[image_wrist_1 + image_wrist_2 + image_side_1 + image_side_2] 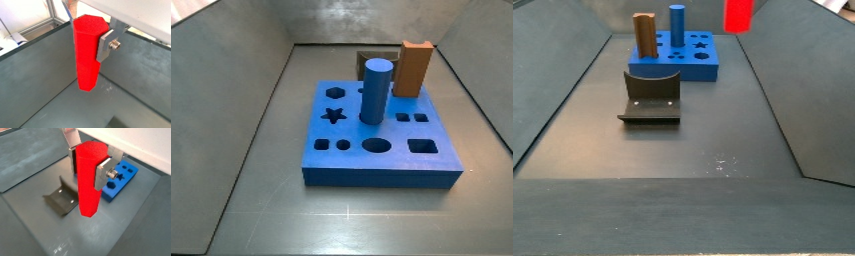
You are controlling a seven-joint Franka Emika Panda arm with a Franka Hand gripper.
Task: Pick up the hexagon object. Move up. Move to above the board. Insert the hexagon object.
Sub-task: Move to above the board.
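My gripper [87, 34] is shut on the hexagon object [87, 65], a tall slim bright red peg held upright near its top between the silver fingers [105, 46]. It hangs high above the grey floor, touching nothing. It shows the same way in both wrist views [90, 198], with the gripper [88, 170] around it. The board [128, 175], a thick blue block with cut-out holes, lies below and beyond the peg. In a side view the peg's lower end [739, 14] hangs at the frame's upper edge, right of the board [707, 68]; the gripper itself is cut off there.
A blue cylinder [376, 90] stands in the board [372, 178], and a brown rectangular block [413, 67] stands at its far corner. The dark fixture [651, 95] stands on the floor next to the board and also shows in a wrist view [61, 200]. Sloping grey tray walls ring the floor.
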